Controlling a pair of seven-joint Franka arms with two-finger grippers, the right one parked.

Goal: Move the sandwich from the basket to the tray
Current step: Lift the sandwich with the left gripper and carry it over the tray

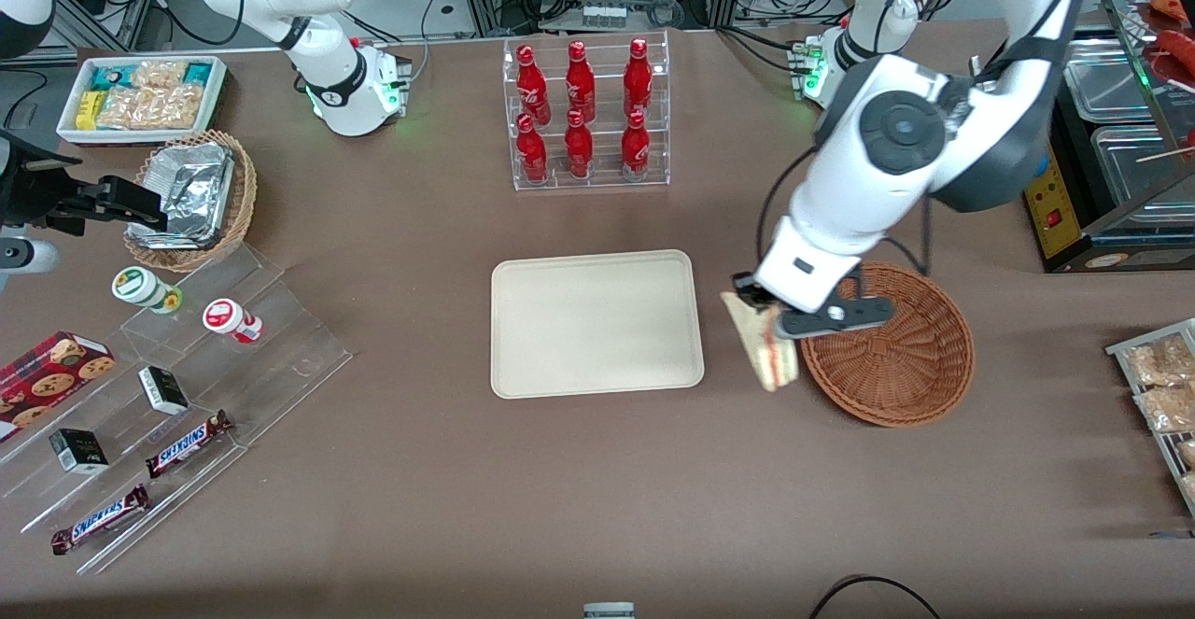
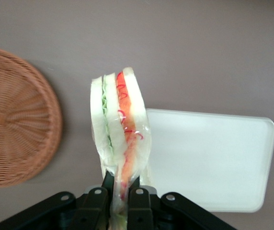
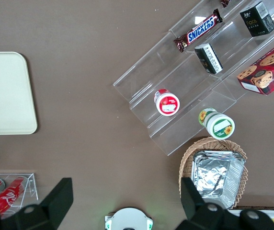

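Sandwich (image 2: 120, 129): wrapped triangular wedge, pale bread slices with a green layer and a red-orange layer showing at the cut edge, clear film around it. It hangs point-down in the air between the basket (image 1: 896, 353) and the tray (image 1: 597, 322), above bare table, touching neither. Gripper (image 2: 120, 203) pinches the wedge's narrow end, black fingers (image 2: 95, 203) clamped on either side of it. Left arm reaches down over the basket's rim, wrist angled toward the tray. Basket holds nothing, nothing lies on the tray
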